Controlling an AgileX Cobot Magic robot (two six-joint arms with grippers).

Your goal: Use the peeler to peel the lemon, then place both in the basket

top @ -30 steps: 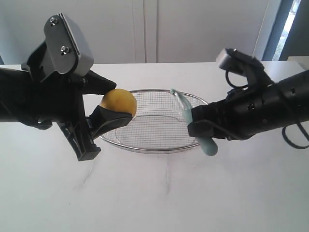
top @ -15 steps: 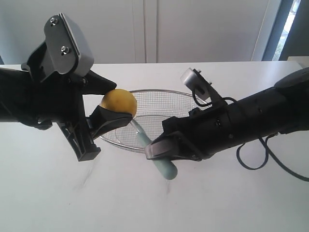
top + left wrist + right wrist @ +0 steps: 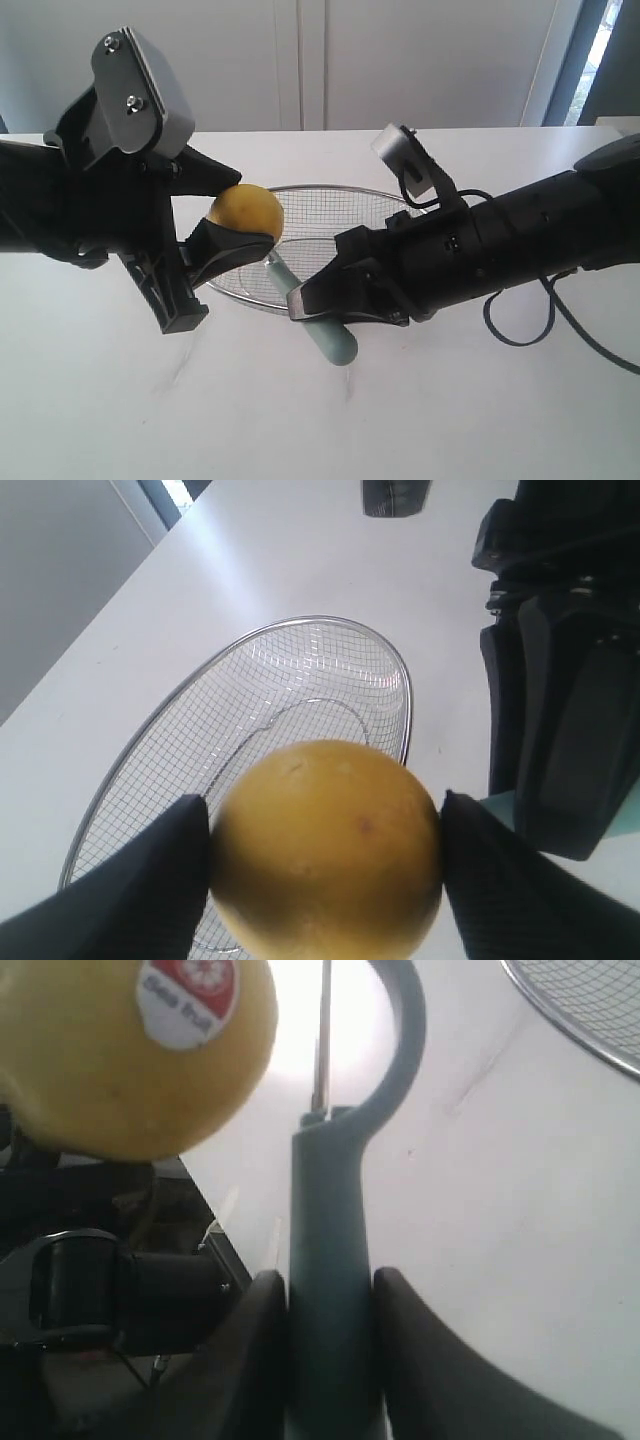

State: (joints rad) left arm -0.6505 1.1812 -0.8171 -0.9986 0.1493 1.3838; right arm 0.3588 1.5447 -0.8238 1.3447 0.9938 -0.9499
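While not in the basket [image 3: 338, 187], lemon [image 3: 246, 211] tight between left fingers [image 3: 226, 244], peeler [image 3: 331, 341] tight between right fingers [image 3: 312, 300].

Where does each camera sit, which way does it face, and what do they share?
Exterior view: off the arms, facing across the table; shows the left gripper holding the lemon, the right gripper holding the peeler.
Left wrist view: on the left wrist, looking past its fingers and the lemon to the basket.
Right wrist view: on the right wrist, looking along its fingers and the peeler toward the lemon.
Shared: all show the lemon.
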